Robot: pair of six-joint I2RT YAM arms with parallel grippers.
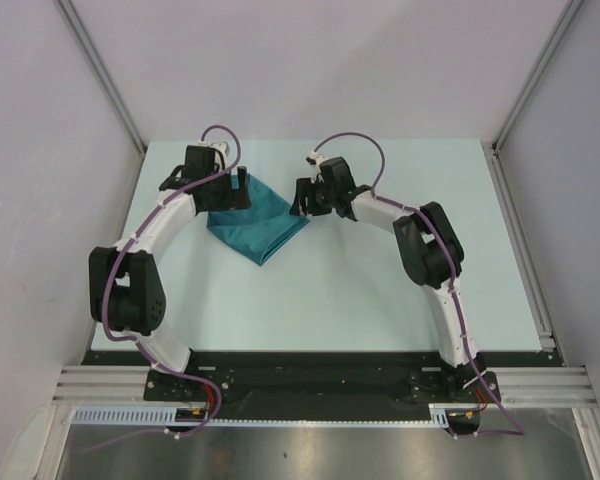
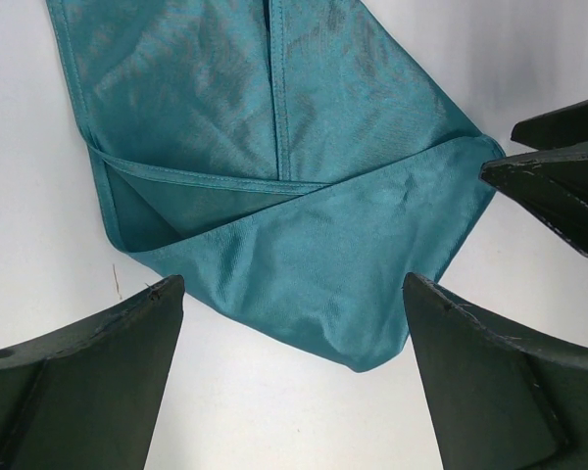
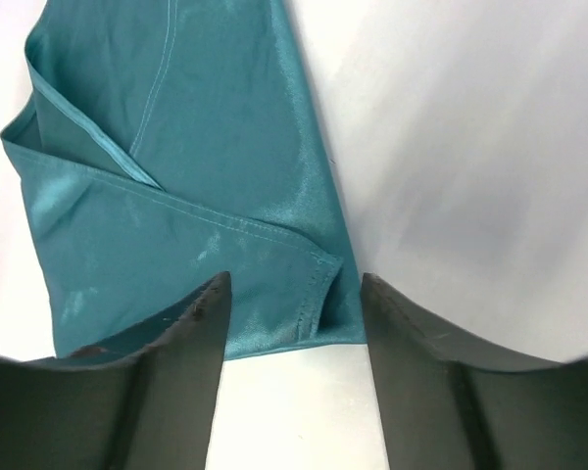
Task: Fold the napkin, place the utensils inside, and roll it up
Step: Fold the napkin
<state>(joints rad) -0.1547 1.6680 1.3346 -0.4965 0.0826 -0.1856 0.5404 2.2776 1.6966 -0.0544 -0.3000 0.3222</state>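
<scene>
The teal napkin (image 1: 258,227) lies folded into a layered, pointed shape on the pale table (image 1: 380,290), between the two grippers. My left gripper (image 1: 241,186) is open and empty at its far left corner. In the left wrist view the napkin (image 2: 274,176) lies just beyond the wide-spread gripper (image 2: 292,284), not touching it. My right gripper (image 1: 302,203) is open at the napkin's right corner. In the right wrist view the gripper (image 3: 294,279) straddles a hemmed corner of the napkin (image 3: 176,196). The spoon is not in view.
Grey walls with metal posts (image 1: 100,70) close in the table at the back and sides. A metal rail (image 1: 310,385) runs along the near edge by the arm bases. The right gripper's fingers (image 2: 559,186) show at the right edge of the left wrist view.
</scene>
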